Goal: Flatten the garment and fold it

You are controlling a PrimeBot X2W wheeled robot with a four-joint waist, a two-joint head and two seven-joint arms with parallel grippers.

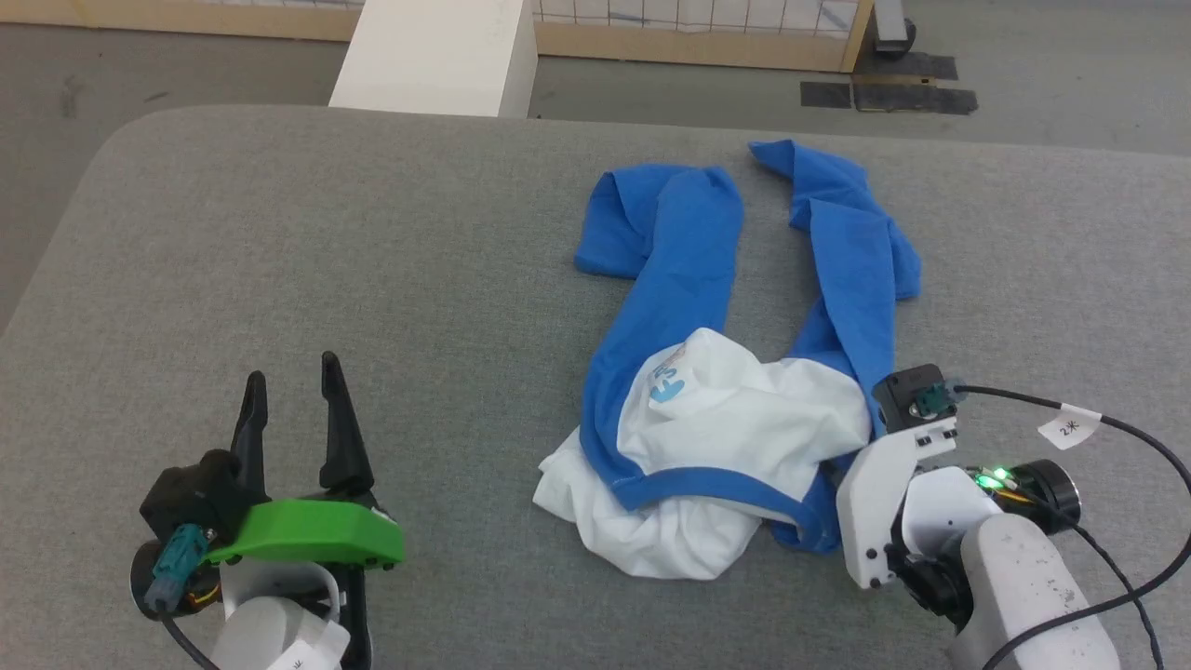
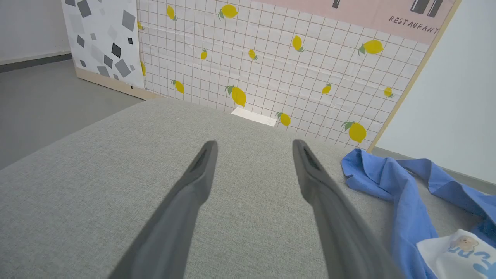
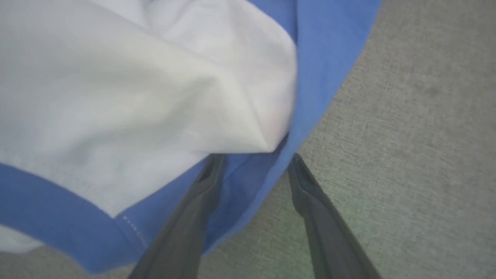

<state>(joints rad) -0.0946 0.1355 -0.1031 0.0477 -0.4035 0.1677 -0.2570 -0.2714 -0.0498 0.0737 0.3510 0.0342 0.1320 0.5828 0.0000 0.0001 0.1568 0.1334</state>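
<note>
Dark tapered claw fingers (image 1: 335, 419), green wrist cover (image 1: 307, 540), white forearm (image 1: 1023, 586), black cable (image 1: 1010, 396)

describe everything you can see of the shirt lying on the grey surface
The shirt is soft white cloth with bright blue long sleeves and a blue neckband, with light-blue lettering on the chest. It lies crumpled on the grey padded surface, body bunched near the robot, both sleeves trailing away. The right tool straddles its blue edge, jaws apart.

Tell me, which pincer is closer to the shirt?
The right. The right pincer straddles the blue edge of the shirt, jaws apart; the left pincer sits well off to its left, over bare grey padding.
</note>
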